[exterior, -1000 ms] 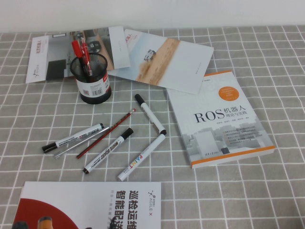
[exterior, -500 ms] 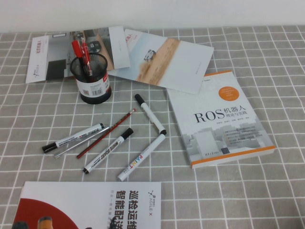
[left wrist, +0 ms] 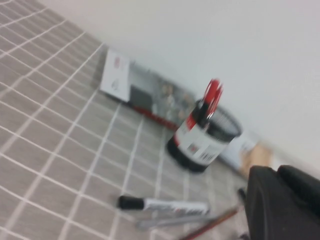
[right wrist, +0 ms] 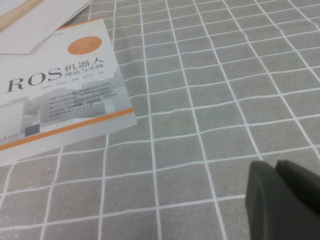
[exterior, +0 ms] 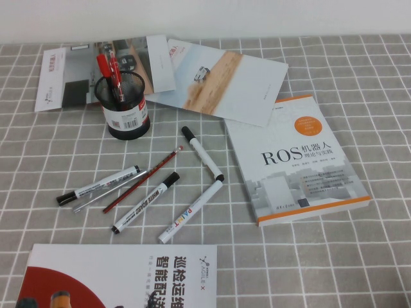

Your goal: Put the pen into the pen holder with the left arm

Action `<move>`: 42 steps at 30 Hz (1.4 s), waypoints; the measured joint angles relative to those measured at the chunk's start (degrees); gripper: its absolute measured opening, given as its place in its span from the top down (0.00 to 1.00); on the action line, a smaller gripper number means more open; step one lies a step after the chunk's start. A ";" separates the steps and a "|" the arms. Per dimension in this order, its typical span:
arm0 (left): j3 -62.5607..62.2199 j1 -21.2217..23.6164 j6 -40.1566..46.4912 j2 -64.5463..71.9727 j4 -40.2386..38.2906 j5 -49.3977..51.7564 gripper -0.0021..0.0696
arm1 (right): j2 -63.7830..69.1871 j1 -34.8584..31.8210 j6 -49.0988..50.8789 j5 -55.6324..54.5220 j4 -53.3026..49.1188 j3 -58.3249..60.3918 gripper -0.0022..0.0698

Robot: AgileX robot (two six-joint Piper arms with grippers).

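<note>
Pen (exterior: pixel 97 185) lying near pen holder (exterior: pixel 124 102), left tool (left wrist: pixel 276 176) near them, right tool (right wrist: pixel 274 169) beside book (right wrist: pixel 60 95), both states unclear

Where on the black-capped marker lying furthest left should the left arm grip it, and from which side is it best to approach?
Grip the pen mid-barrel from straight above, jaws across its width: it lies flat, with a thin grey pen close alongside. The left gripper hangs above the cloth near it; the right gripper hangs over cloth beside the book.
</note>
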 joint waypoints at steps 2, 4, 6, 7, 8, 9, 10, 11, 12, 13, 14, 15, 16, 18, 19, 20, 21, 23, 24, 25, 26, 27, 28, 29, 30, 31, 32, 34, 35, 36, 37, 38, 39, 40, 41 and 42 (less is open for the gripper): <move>-5.28 0.00 3.92 4.56 0.12 5.15 0.97 | 0.00 0.00 0.00 0.00 0.00 0.00 0.99; -10.67 0.00 8.95 9.43 0.12 10.19 0.97 | 0.00 0.00 0.00 0.00 0.00 0.00 0.99; -16.39 0.00 14.26 14.93 -0.20 15.66 0.97 | 0.00 0.00 0.00 0.00 0.00 0.00 0.99; -19.11 0.00 16.67 17.64 -0.56 17.83 0.97 | 0.00 0.00 0.00 0.00 0.00 0.00 0.99; -21.75 0.00 19.82 20.38 -1.33 20.43 0.97 | 0.00 0.00 0.00 0.00 0.00 0.00 0.99; -24.25 0.00 23.15 23.08 -2.36 23.14 0.97 | 0.00 0.00 0.00 0.00 0.00 0.00 0.99; -26.17 0.00 25.91 25.22 -3.46 25.76 0.97 | 0.00 0.00 0.00 0.00 0.00 0.00 0.99; -28.41 0.00 29.31 27.86 -4.67 28.50 0.97 | 0.00 0.00 0.00 0.00 0.00 0.00 0.99; -30.52 0.00 32.54 30.54 -5.71 31.22 0.97 | 0.00 0.00 0.00 0.00 0.00 0.00 0.99; -32.15 0.00 35.71 32.67 -6.46 33.45 0.97 | 0.00 0.00 0.00 0.00 0.00 0.00 0.99; -34.09 0.00 39.02 35.38 -7.15 36.28 0.97 | 0.00 0.00 0.00 0.00 0.00 0.00 0.99; -35.97 0.00 42.36 38.08 -7.55 39.13 0.97 | 0.00 0.00 0.00 0.00 0.00 0.00 0.99; -37.71 0.00 45.68 40.77 -7.79 41.88 0.97 | 0.00 0.00 0.00 0.00 0.00 0.00 0.99; -41.03 0.00 50.63 45.56 -8.06 46.14 0.97 | 0.00 0.00 0.00 0.00 0.00 0.00 0.99; -42.50 0.00 52.62 48.08 -8.19 47.85 0.97 | 0.00 0.00 0.00 0.00 0.00 0.00 0.99; -43.63 0.00 54.24 50.41 -8.19 48.73 0.97 | 0.00 0.00 0.00 0.00 0.00 0.00 0.99; -44.96 -0.40 56.49 52.54 -8.19 49.40 0.97 | 0.00 0.00 0.00 0.00 0.00 0.00 0.99; -47.21 -1.17 61.09 56.15 -8.19 49.98 0.97 | 0.00 0.00 0.00 0.00 0.00 0.00 0.99; -48.41 -1.78 63.54 58.08 -8.19 50.08 0.97 | 0.00 0.00 0.00 0.00 0.00 0.00 0.99; -49.61 -2.29 65.99 59.99 -8.19 50.17 0.97 | 0.00 0.00 0.00 0.00 0.00 0.00 0.99; -50.82 -2.59 67.21 61.53 -8.19 50.17 0.97 | 0.00 0.00 0.00 0.00 0.00 0.00 0.99; -52.04 -3.07 68.28 63.51 -7.74 50.31 0.97 | 0.00 0.00 0.00 0.00 0.00 0.00 0.99; -53.25 -3.41 69.10 65.51 -7.16 50.44 0.97 | 0.00 0.00 0.00 0.00 0.00 0.00 0.99; -54.25 -3.56 69.73 67.56 -6.63 50.72 0.97 | 0.00 0.00 0.00 0.00 0.00 0.00 0.99; -55.58 -3.83 70.49 69.63 -5.91 51.14 0.97 | 0.00 0.00 0.00 0.00 0.00 0.00 0.99; -56.99 -3.91 71.46 71.76 -5.24 51.75 0.97 | 0.00 0.00 0.00 0.00 0.00 0.00 0.99; -58.16 -3.91 72.52 73.46 -4.58 52.49 0.97 | 0.00 0.00 0.00 0.00 0.00 0.00 0.99; -60.91 -3.91 75.58 77.26 -4.06 53.80 0.97 | 0.00 0.00 0.00 0.00 0.00 0.00 0.99; -62.47 -3.91 77.04 79.30 -4.03 54.41 0.97 | 0.00 0.00 0.00 0.00 0.00 0.00 0.99; -63.43 -3.91 77.73 80.49 -3.93 54.59 0.97 | 0.00 0.00 0.00 0.00 0.00 0.00 0.99; -65.03 -3.91 78.57 82.43 -3.93 55.00 0.97 | 0.00 0.00 0.00 0.00 0.00 0.00 0.99; -67.22 -3.91 79.31 84.96 -3.93 55.11 0.97 | 0.00 0.00 0.00 0.00 0.00 0.00 0.99; -68.44 -3.91 80.03 86.32 -3.89 55.11 0.97 | 0.00 0.00 0.00 0.00 0.00 0.00 0.99; -70.16 -3.91 81.50 88.21 -3.77 55.43 0.97 | 0.00 0.00 0.00 0.00 0.00 0.00 0.99; -71.21 -3.91 82.87 89.36 -3.75 55.85 0.97 | 0.00 0.00 0.00 0.00 0.00 0.00 0.99; -72.35 -3.91 84.72 90.67 -3.75 56.26 0.97 | 0.00 0.00 0.00 0.00 0.00 0.00 0.99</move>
